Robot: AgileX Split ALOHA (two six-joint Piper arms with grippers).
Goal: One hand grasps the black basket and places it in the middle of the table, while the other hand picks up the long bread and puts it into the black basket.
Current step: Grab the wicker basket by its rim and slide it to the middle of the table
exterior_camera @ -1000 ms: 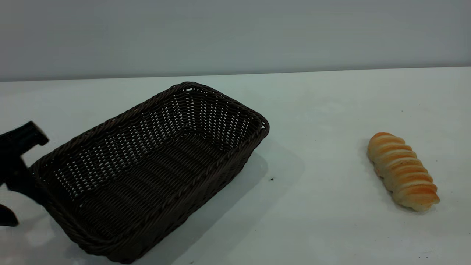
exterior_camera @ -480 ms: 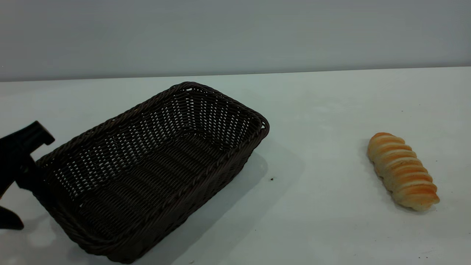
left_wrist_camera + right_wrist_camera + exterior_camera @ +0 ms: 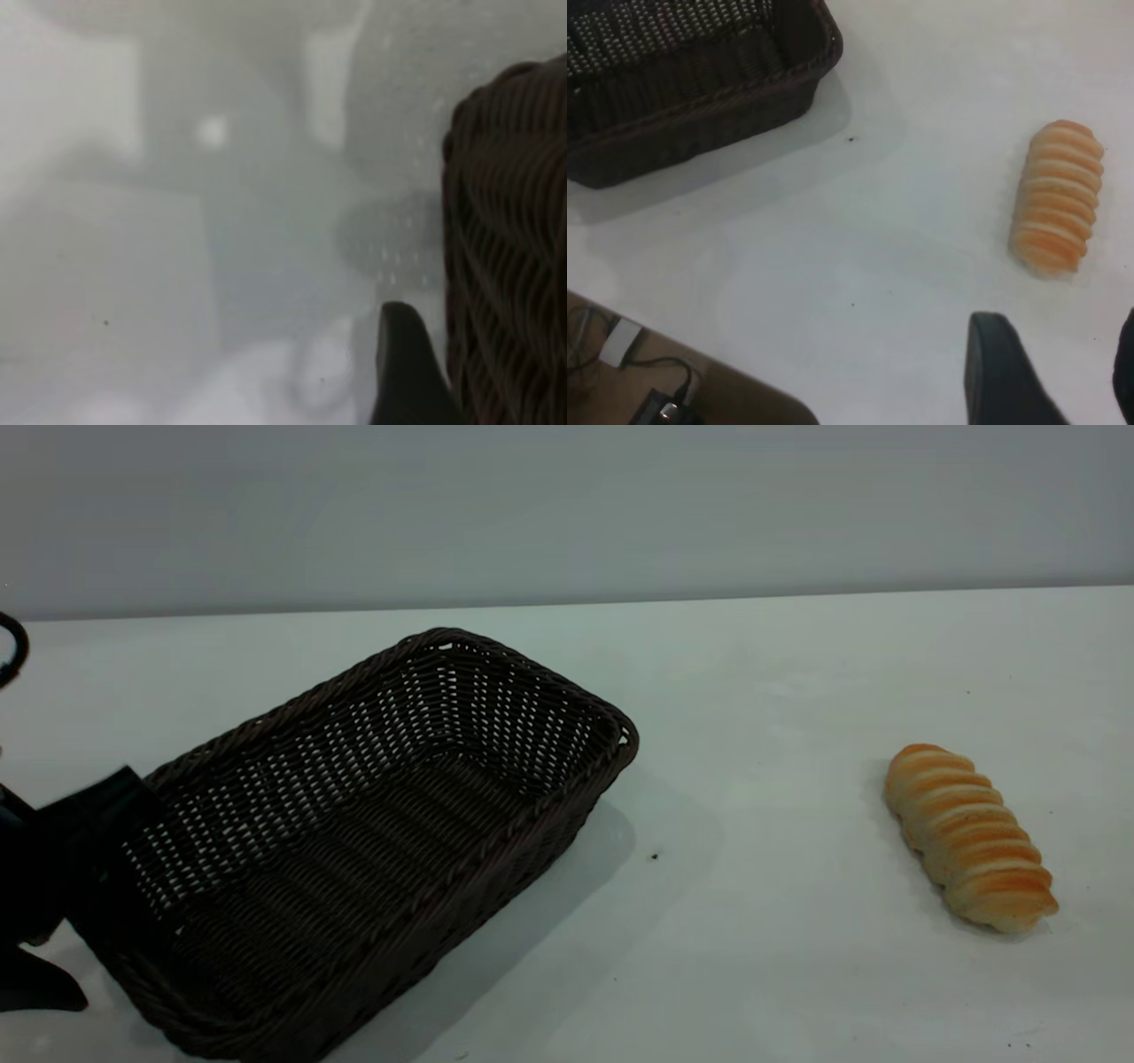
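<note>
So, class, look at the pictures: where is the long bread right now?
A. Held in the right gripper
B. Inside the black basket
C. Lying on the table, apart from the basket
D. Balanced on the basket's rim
C: the long bread lies on the bare table, well apart from the empty black basket.

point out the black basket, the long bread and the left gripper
black basket [image 3: 540, 828], exterior view, right long rim.
long bread [image 3: 970, 837], exterior view, middle ridges.
left gripper [image 3: 84, 841], exterior view, at the basket's left end.

Matt woven wicker basket [image 3: 381, 824]; smooth white table [image 3: 797, 974]
</note>
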